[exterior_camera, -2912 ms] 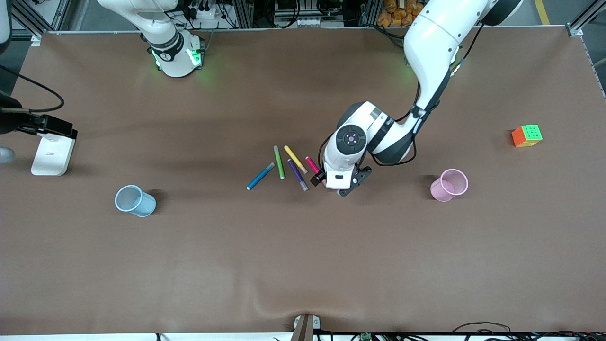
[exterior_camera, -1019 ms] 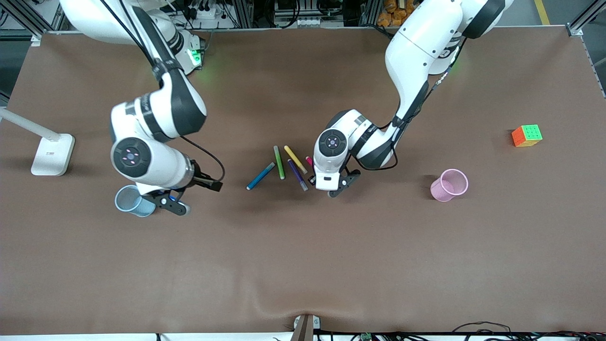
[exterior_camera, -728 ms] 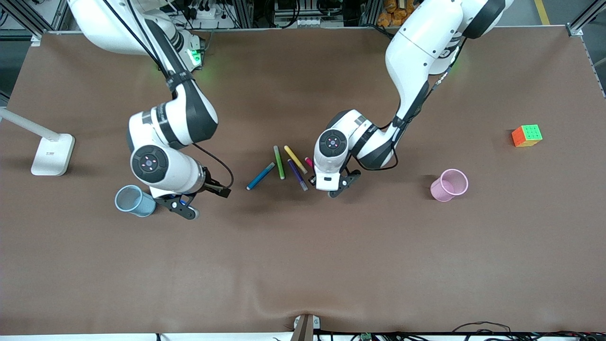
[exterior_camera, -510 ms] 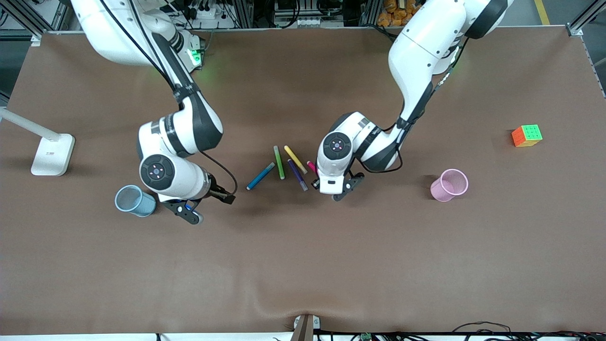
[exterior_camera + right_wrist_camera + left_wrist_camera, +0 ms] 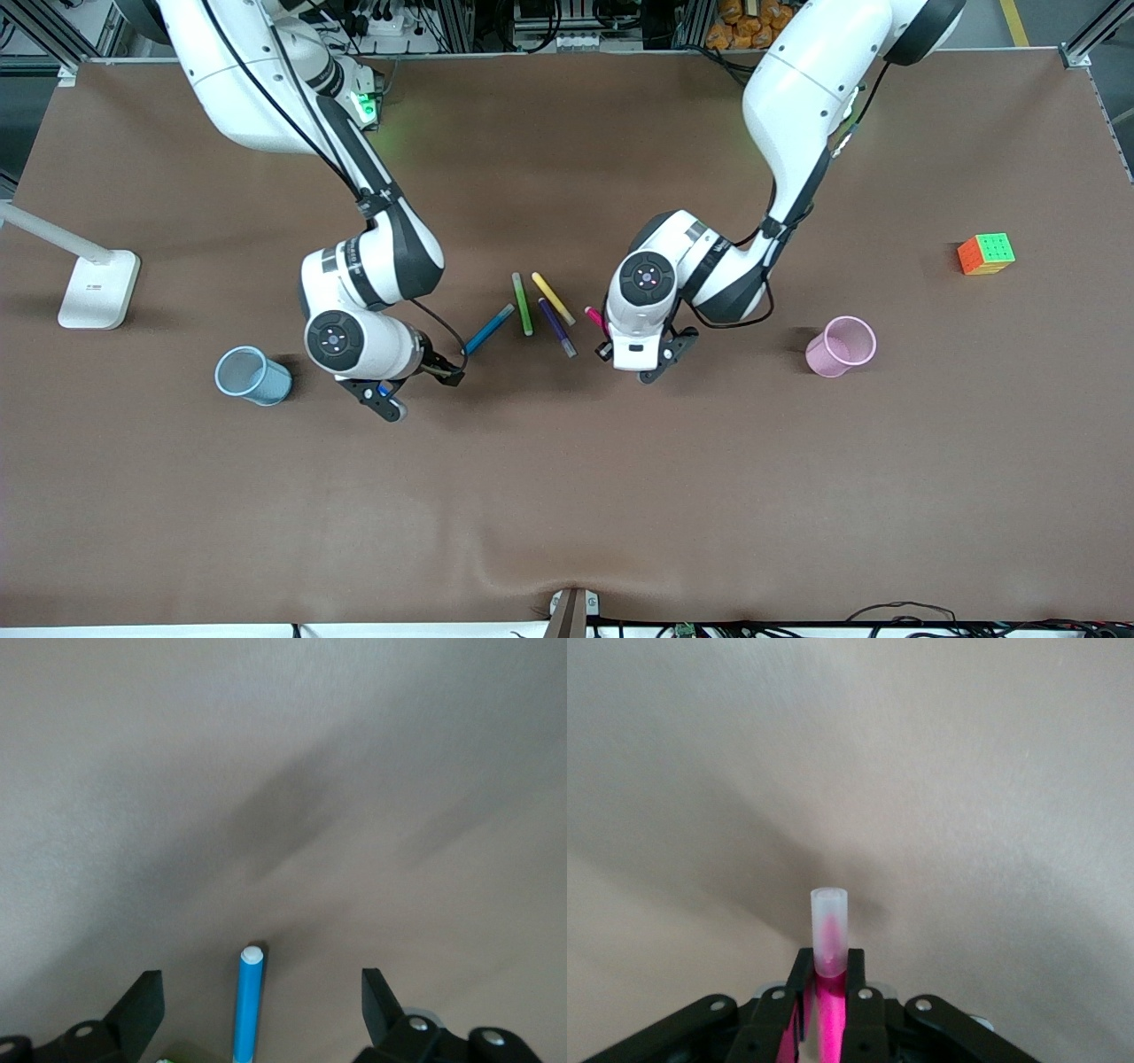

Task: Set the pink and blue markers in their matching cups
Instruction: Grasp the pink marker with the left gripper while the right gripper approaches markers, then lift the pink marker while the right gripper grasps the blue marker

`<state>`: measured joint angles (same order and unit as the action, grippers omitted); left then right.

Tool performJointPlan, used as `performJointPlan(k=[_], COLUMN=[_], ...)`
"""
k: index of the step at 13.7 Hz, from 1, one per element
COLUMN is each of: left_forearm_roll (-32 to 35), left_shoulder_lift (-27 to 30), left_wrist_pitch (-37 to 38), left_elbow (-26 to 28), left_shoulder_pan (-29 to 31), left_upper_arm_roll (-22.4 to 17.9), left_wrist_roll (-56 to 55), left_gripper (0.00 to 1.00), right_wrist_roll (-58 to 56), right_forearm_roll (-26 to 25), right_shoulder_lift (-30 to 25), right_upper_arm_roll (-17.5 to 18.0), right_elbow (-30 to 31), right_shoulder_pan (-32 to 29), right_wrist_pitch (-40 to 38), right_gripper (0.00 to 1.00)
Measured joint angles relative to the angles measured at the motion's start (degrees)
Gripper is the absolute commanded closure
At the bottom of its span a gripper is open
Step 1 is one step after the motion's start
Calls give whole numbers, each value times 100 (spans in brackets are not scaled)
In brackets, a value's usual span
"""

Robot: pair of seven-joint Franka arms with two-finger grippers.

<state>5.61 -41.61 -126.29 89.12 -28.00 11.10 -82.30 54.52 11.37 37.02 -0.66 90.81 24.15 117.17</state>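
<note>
1. The left gripper (image 5: 824,1010) is clamping the pink marker (image 5: 829,930) between narrow fingers, the pale cap sticking out past the tips. It is hanging over the table (image 5: 567,496) beside the purple marker (image 5: 557,328).
2. The right gripper (image 5: 257,1005) is spreading its fingers wide, holding nothing, with the blue marker (image 5: 250,1001) lying on the table between them.
3. In the front view the blue marker (image 5: 489,329) is slanting from about 7 o'clock to 1 o'clock, with the green marker (image 5: 522,304) and yellow marker (image 5: 553,298) just beside its upper end.
4. The blue cup (image 5: 253,376) is standing at about 9 o'clock from the markers, the pink cup (image 5: 841,346) at about 3 o'clock, both well apart from them.
5. Judging the step: the right gripper should be lowering squarely across the blue barrel and pinching near mid-length, clear of the green marker. The left should be keeping the pink marker firm while carrying it over the pink cup, tilting it cap down before release.
6. A coloured cube (image 5: 985,253) is sitting at the left arm's end.
</note>
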Motion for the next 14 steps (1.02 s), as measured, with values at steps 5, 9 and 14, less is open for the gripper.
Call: performJointPlan(k=[5, 9, 14], left_forearm_roll=[1, 1, 23], left_shoulder_lift=[473, 586, 805], left_wrist_pitch=[701, 906, 1211], left_elbow=[-7, -4, -7], left_shoulder_pan=[416, 538, 780], left_upper_arm_roll=[4, 5, -5], left_wrist_roll=[652, 829, 1003], left_gripper=[93, 93, 93], right_wrist_roll=[186, 237, 246], right_forearm_roll=[46, 58, 62], right_shoulder_lift=[96, 134, 199], right_upper_arm_roll=[2, 2, 2], right_elbow=[268, 508, 659], right_shoulder_pan=[262, 378, 458], right_wrist_pitch=[562, 867, 1172], right_gripper=[34, 48, 57])
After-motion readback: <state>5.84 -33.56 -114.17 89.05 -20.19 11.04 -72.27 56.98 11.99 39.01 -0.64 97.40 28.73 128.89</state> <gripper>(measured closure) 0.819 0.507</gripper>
